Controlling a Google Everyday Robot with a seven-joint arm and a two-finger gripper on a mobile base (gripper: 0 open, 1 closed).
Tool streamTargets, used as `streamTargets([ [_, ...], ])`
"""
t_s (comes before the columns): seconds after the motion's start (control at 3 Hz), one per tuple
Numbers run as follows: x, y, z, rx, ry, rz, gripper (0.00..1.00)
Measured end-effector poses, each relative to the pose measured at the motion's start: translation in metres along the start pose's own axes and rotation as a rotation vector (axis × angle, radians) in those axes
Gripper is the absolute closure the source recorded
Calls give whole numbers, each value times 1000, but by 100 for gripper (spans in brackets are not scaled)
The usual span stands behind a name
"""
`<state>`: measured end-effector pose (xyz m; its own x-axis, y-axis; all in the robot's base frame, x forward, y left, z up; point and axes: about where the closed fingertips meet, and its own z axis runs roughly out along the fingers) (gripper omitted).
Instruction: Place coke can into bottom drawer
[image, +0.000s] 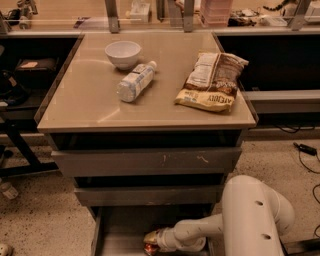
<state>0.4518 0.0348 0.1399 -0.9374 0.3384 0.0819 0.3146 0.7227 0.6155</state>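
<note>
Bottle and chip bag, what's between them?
Camera view: bare beige tabletop only, between clear plastic bottle and brown chip bag. The gripper sits in the grey bottom drawer, at the red coke can.

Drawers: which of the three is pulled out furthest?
The bottom drawer, lowest and narrowest; its floor shows, and the gripper is inside it at the coke can.
</note>
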Motion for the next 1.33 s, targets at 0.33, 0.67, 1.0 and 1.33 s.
streamTargets([
  [0.33, 0, 0, 0, 0, 0, 0, 0],
  [0.67, 0, 0, 0, 0, 0, 0, 0],
  [1.0, 3, 4, -14, 25, -7, 6, 0],
  [1.33, -10, 23, -57, 62, -97, 60, 0],
])
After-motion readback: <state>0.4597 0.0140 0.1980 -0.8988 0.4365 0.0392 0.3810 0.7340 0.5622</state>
